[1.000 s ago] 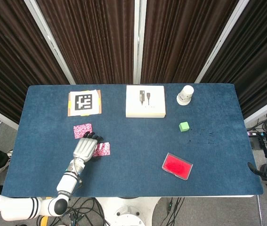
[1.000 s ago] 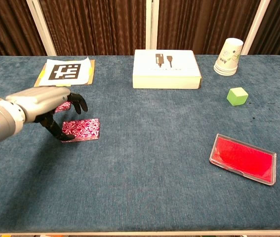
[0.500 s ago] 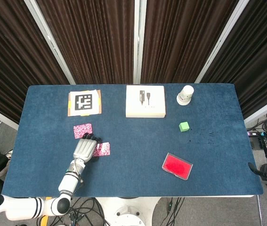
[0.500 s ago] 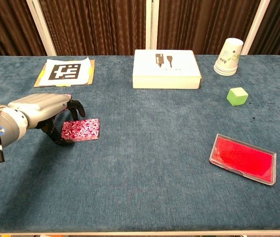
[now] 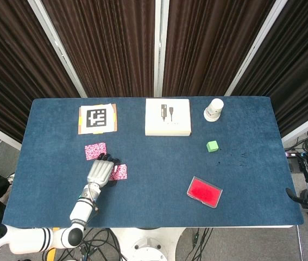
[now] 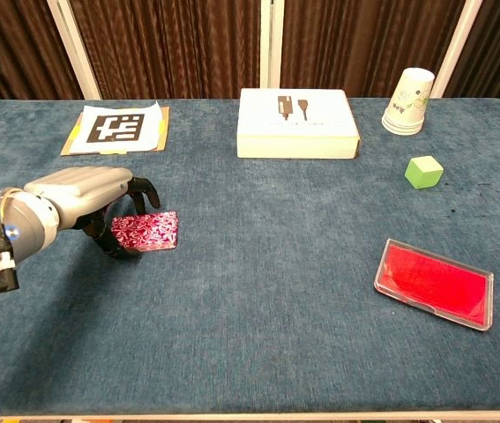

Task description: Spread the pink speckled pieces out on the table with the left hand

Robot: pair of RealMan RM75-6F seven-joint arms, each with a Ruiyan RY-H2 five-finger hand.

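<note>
A blue cloth-covered table (image 6: 258, 335) is backed by dark brown curtains (image 5: 110, 43). At the far left, a printed marker sheet (image 6: 118, 129) is laid flat. A flat white box (image 6: 296, 123) is placed far centre, with a stack of paper cups (image 6: 409, 102) to its right. A small green cube (image 6: 423, 171) is set nearer than the cups. A red tray (image 6: 434, 282) is found near right, well apart.

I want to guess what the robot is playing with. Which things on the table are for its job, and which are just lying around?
For the job:
- left hand
- pink speckled piece by its fingers
- second pink speckled piece, further back

Just lying about:
- white box
- paper cups
- green cube
- red tray
- marker card
</note>
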